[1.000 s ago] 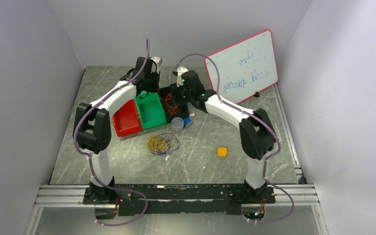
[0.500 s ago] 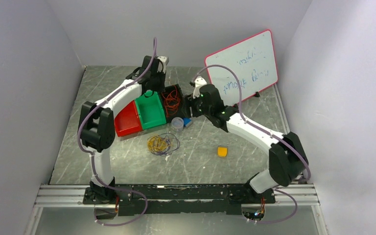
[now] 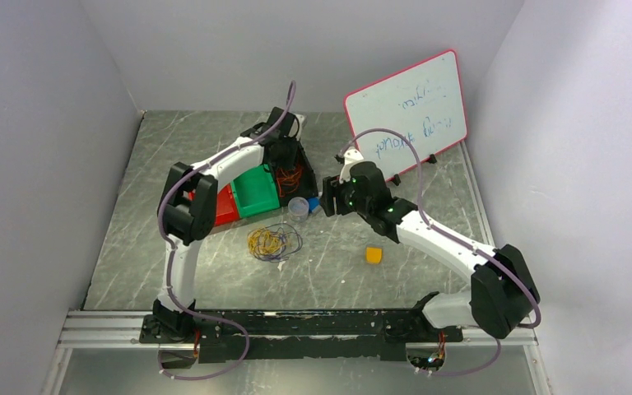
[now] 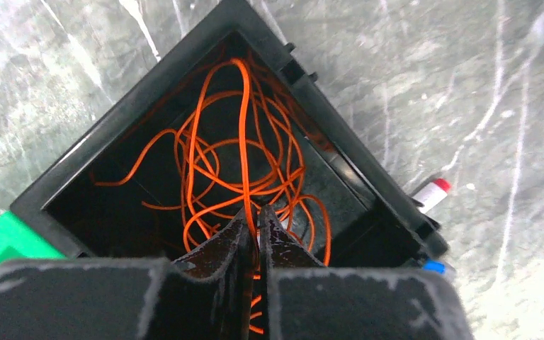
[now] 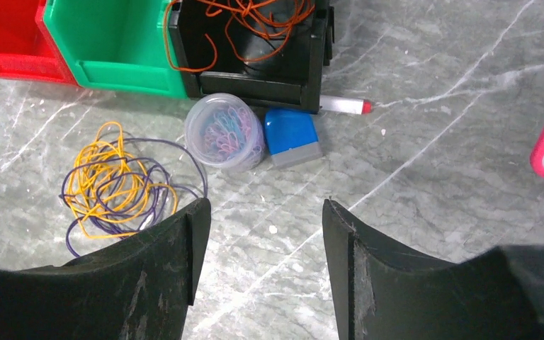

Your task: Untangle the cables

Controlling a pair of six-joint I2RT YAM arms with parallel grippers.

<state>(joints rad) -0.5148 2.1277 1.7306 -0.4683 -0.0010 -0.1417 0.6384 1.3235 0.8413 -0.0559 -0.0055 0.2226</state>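
Observation:
The orange cable lies in loose loops inside a black bin, also seen in the top view. My left gripper hangs over that bin, jaws shut on a strand of the orange cable. The yellow and dark purple cables lie tangled together on the table in front of the bins, and show in the right wrist view. My right gripper is open and empty, above bare table to the right of that bundle.
A green bin and a red bin stand left of the black bin. A clear tub of paper clips, a blue eraser and a marker lie before the black bin. A yellow block and a whiteboard are at right.
My left arm swung right from the green bin to over the black bin. My right arm pulled back from the black bin, down and right.

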